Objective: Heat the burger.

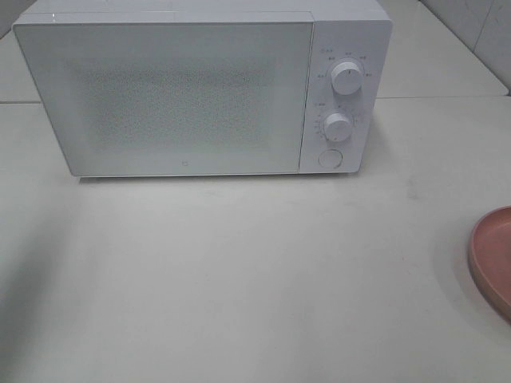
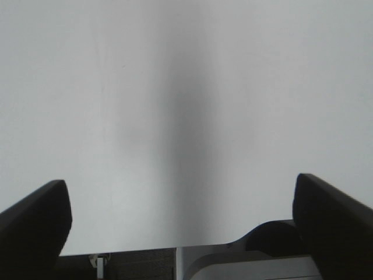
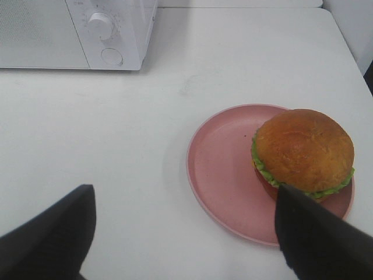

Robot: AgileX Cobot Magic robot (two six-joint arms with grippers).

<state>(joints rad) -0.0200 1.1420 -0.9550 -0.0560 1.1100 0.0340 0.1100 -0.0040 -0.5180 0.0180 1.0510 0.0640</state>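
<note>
In the right wrist view the burger [image 3: 303, 151], with its golden-brown bun, green lettuce frill and red tomato, rests on a round pink plate [image 3: 224, 175]. My right gripper [image 3: 186, 230] hovers open above the table near the plate, one finger only overlapping the burger in that view, nothing between its fingers. The high view shows only the plate's [image 1: 491, 255] edge at the far right; the burger is out of that view. A white microwave [image 1: 200, 88] stands at the back with its door shut. My left gripper [image 2: 180, 216] is open over bare table, holding nothing. Neither arm appears in the high view.
The microwave has two round knobs [image 1: 346, 77] and a round button [image 1: 330, 158] on its right panel. White table surface [image 1: 239, 271] spreads in front of it. A shadow falls along the table's left side.
</note>
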